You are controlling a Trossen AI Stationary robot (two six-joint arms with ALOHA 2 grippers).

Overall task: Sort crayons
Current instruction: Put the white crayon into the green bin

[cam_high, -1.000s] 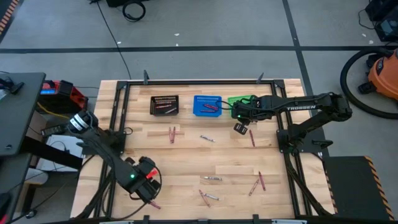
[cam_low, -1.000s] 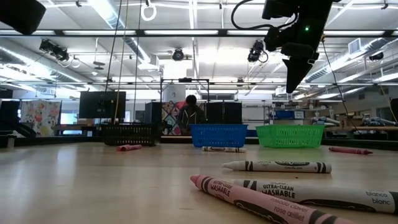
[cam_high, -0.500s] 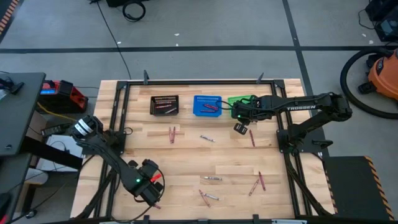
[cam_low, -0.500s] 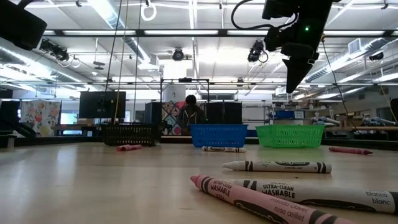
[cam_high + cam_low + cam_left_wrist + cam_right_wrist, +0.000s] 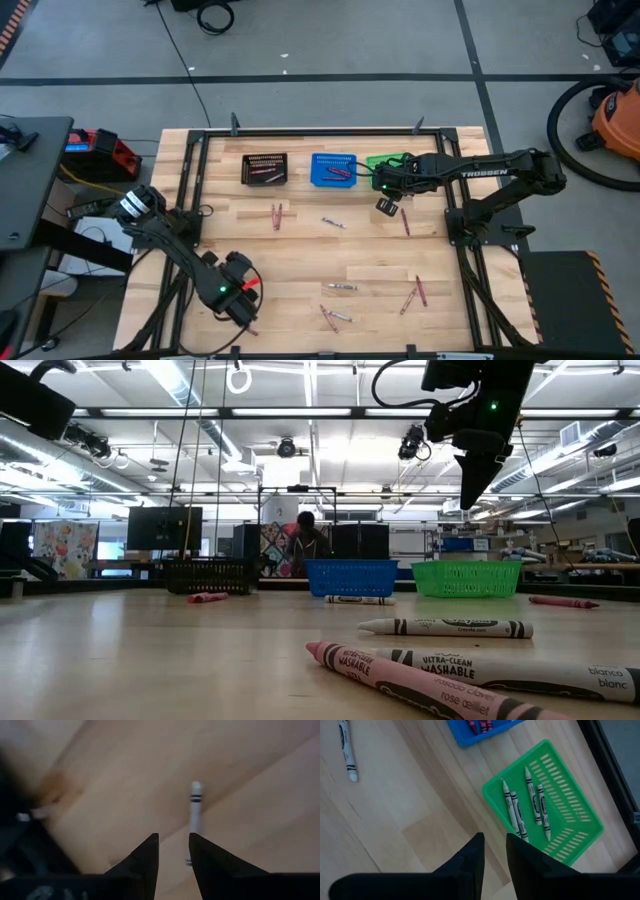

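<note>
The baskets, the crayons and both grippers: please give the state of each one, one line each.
green basket: holds four white crayons, lying flat.
blue basket: holds reddish crayons.
black basket: holds pink crayons.
loose crayons: scattered flat on the table.
white crayon: lies on the wood, ahead of the left gripper.
left gripper: narrow gap, empty, near the table's front.
right gripper: narrow gap, empty, beside the green basket.

grey floor (image 5: pixel 330 45), ceiling striplights (image 5: pixel 160 372)
</note>
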